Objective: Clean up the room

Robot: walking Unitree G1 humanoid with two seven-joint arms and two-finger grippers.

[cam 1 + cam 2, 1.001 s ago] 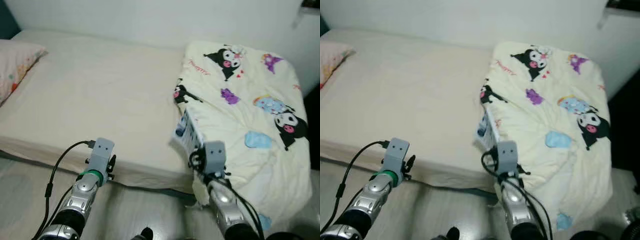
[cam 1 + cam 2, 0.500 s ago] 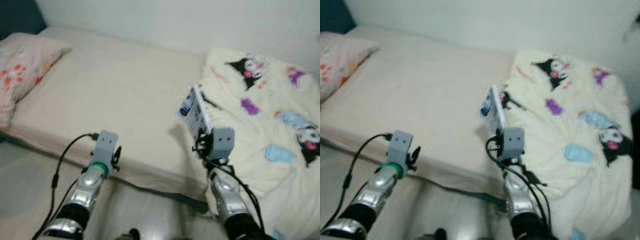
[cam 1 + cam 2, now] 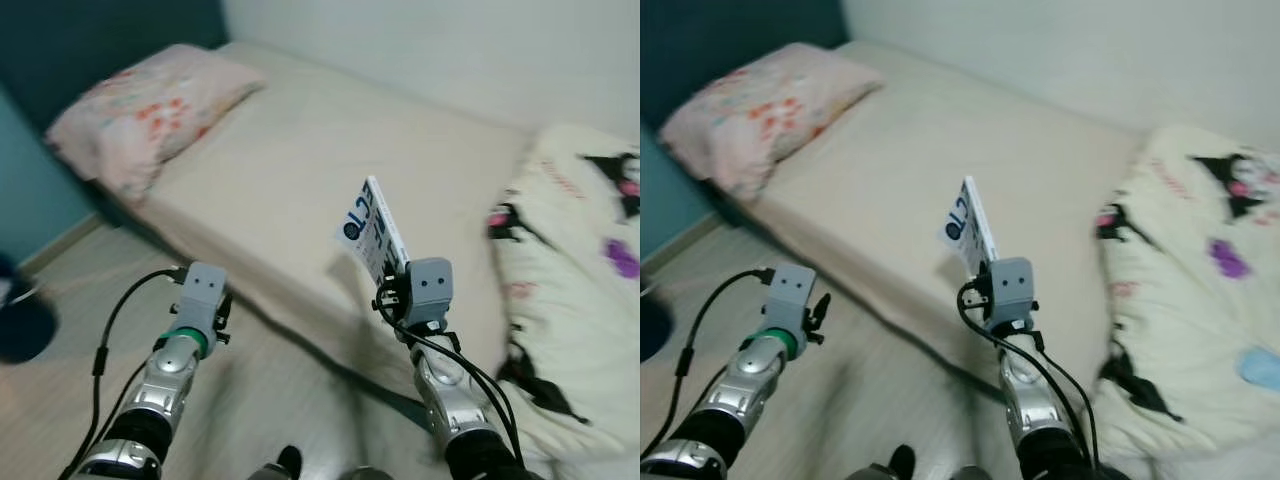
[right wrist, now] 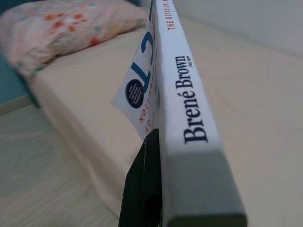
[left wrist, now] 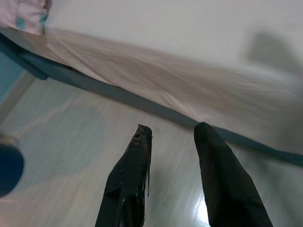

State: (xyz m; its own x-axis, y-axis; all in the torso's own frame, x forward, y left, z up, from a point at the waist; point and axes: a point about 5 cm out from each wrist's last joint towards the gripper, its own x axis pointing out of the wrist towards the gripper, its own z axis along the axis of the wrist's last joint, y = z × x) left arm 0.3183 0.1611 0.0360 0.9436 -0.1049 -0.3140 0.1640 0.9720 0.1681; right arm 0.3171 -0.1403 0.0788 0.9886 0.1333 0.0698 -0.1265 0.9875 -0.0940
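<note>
My right gripper (image 3: 393, 283) is shut on a white paperback book (image 3: 372, 236) with blue lettering, held upright over the near edge of the bed (image 3: 300, 170). In the right wrist view the book's spine (image 4: 182, 94) runs along one black finger (image 4: 146, 189). My left gripper (image 5: 170, 137) hangs open over the wooden floor beside the bed, nothing between its fingers (image 5: 130, 175). The left arm (image 3: 185, 340) is low at the left.
A floral pink pillow (image 3: 150, 105) lies at the bed's head on the left. A cream cartoon-print blanket (image 3: 590, 260) is heaped on the bed's right end. A dark blue wall (image 3: 90, 40) stands at the left, and a dark blue object (image 3: 20, 325) sits on the floor.
The view has swung left, bringing the pillow and blue wall into sight and pushing the blanket to the right edge. The right gripper keeps the book, raised clear of the blanket.
</note>
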